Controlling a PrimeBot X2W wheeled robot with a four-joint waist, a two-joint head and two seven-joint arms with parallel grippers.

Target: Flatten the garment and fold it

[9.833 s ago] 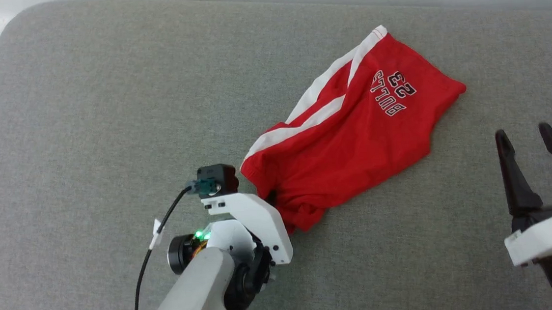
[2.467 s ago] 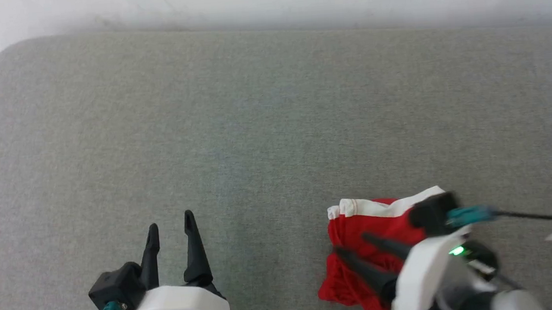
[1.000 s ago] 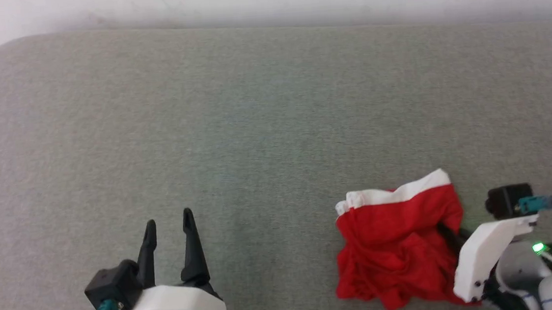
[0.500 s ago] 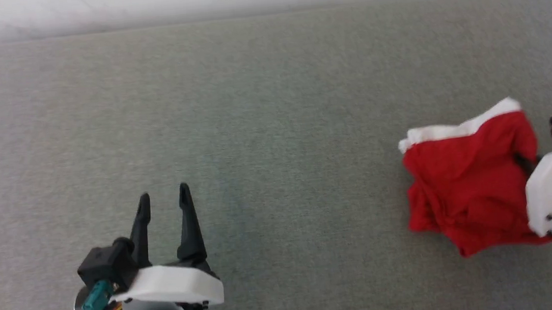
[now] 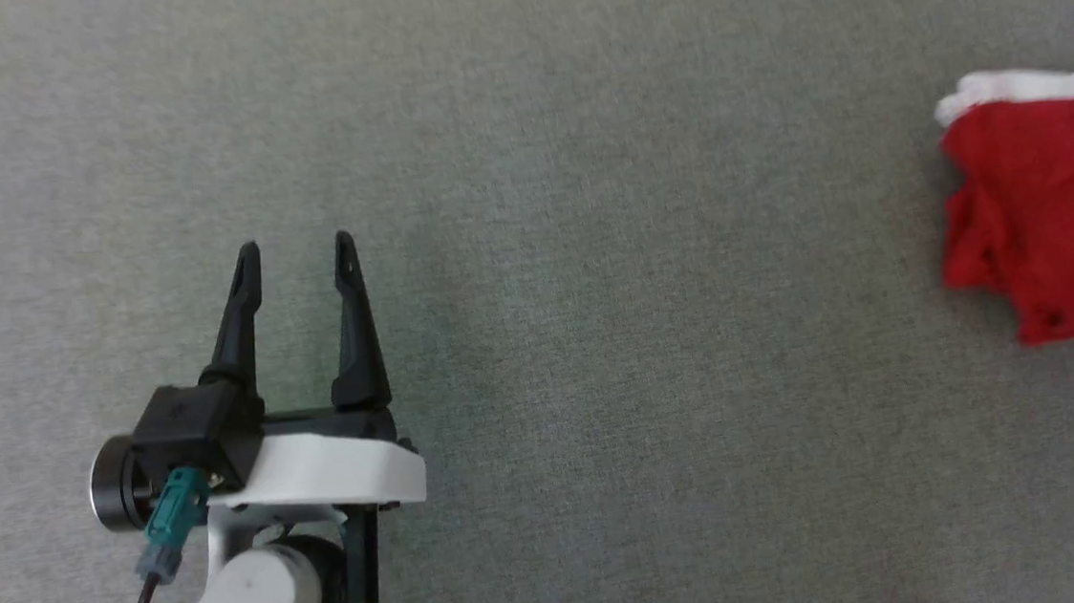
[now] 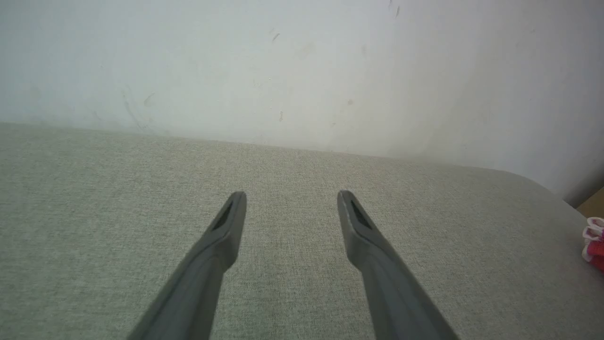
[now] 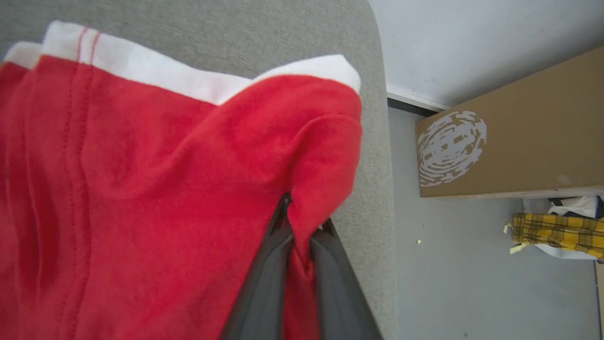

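Note:
The garment [image 5: 1052, 213], red shorts with a white hem band, lies bunched at the right edge of the head view on the grey cushion [image 5: 590, 240]. In the right wrist view my right gripper [image 7: 302, 222] is shut on a fold of the red garment [image 7: 141, 179], close to the cushion's end. My left gripper [image 5: 294, 253] hovers open and empty over bare cushion at the lower left, far from the cloth. In the left wrist view its fingers [image 6: 222, 236] stand apart, and a scrap of the garment [image 6: 594, 243] shows at the right edge.
A pale wall [image 6: 302, 71] runs behind the cushion. Beyond the cushion's end, on the grey floor [image 7: 472, 283], stands a brown cardboard box [image 7: 514, 137], with yellow plaid cloth [image 7: 557, 231] beside it.
The head camera has swung left and down. The right gripper has carried the bunched garment rightward toward the cushion's end. The left gripper has opened.

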